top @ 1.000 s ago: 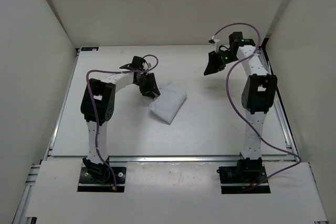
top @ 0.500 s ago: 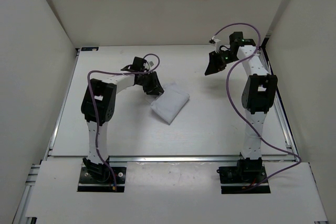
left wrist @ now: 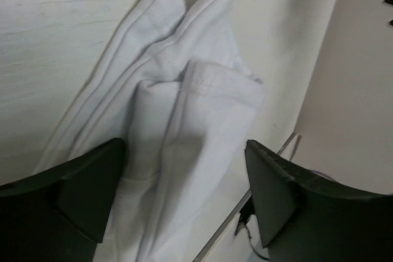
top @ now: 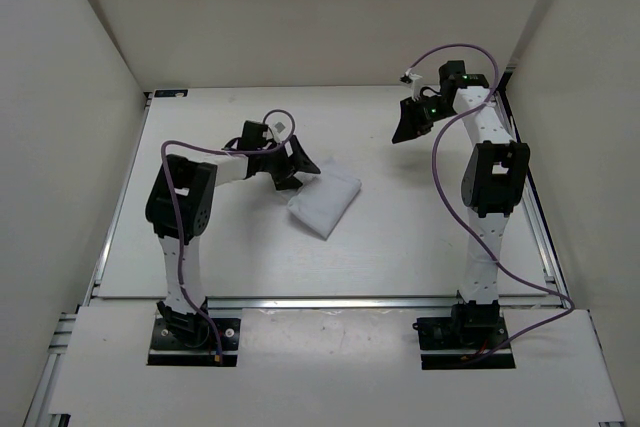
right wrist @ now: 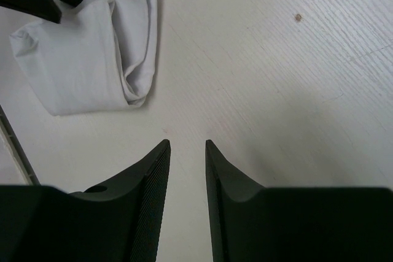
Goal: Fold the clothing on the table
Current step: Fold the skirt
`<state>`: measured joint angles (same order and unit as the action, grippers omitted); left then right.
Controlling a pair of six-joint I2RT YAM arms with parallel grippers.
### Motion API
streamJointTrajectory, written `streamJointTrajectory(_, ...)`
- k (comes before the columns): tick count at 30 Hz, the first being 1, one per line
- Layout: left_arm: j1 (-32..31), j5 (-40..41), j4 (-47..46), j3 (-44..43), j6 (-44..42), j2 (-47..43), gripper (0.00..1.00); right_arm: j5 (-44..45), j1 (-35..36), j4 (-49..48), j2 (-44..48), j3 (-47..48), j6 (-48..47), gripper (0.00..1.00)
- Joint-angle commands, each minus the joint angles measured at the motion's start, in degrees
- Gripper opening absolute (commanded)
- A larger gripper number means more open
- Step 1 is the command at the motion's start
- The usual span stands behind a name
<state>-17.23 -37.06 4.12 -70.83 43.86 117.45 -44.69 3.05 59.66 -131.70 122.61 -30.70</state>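
The clothing (top: 324,202) lies as a folded, bunched white bundle on the table (top: 420,237), left of centre. My left gripper (top: 297,169) hovers at its far-left end, open. In the left wrist view the clothing (left wrist: 184,90) shows layered folds and a hem, and the left gripper (left wrist: 184,182) straddles it, its two dark fingers (left wrist: 80,188) wide apart and gripping nothing. My right gripper (top: 405,127) hangs above the table at the far right, away from the cloth. In the right wrist view the right gripper (right wrist: 187,145) stands open by a narrow gap, empty, with the clothing (right wrist: 86,59) at upper left.
White walls enclose the table on three sides. Aluminium rails (top: 320,301) run along its near and side edges. Purple cables (top: 445,162) loop off both arms. A small dark speck (right wrist: 298,17) marks the tabletop.
The left gripper's jaws have spread wide and let go of the clothing, and its wrist has turned toward the bundle. The clothing has shifted slightly to the right. The right arm has not moved.
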Motion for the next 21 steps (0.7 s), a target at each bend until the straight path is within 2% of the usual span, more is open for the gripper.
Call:
streamJointTrajectory(1,-0.2,-2.3,-5.4,1.7,-0.4,-3.6,0.94,0.0,-0.4,0.5,2.1,0.9,-1.7,0.35)
streamJointTrajectory(2,-0.1,-2.4,-6.0,1.7,-0.7,-3.6,0.98,0.0,-0.6,0.5,1.9,0.8,-1.6,0.34)
streamJointTrajectory(7,0.2,-3.7,-6.8,2.7,-2.1,-3.6,0.90,0.7,-0.4,1.2,2.0,0.6,-1.5,0.34)
streamJointTrajectory(10,0.1,-4.0,-6.8,3.0,-2.6,-3.6,0.89,0.6,-0.1,0.8,2.1,0.4,-1.5,0.35)
streamJointTrajectory(11,0.3,-4.2,-6.2,2.5,-3.2,-3.1,0.81,0.8,-0.1,0.2,1.8,0.3,-1.7,0.34)
streamJointTrajectory(12,0.3,-4.2,-6.2,2.4,-3.6,-3.1,0.81,1.0,-0.1,0.2,2.0,0.4,-1.6,0.34)
streamJointTrajectory(14,0.2,-4.1,-6.1,2.1,-3.9,-3.1,0.62,1.4,0.0,0.2,1.6,0.4,-1.4,0.34)
streamJointTrajectory(16,0.2,-3.7,-6.7,2.2,-3.6,-3.0,0.38,1.3,0.1,0.1,1.8,0.4,-1.5,0.33)
streamJointTrajectory(17,-0.3,-3.7,-6.8,1.9,-3.8,-3.3,0.31,1.4,0.3,0.0,1.7,0.4,-1.4,0.34)
streamJointTrajectory(19,-0.4,-3.5,-6.6,1.6,-4.3,-2.9,0.32,1.4,0.3,0.0,1.5,0.5,-1.3,0.34)
streamJointTrajectory(21,-0.3,-3.5,-5.8,0.3,-4.3,-2.7,0.25,1.6,0.6,0.1,1.5,0.6,-1.2,0.33)
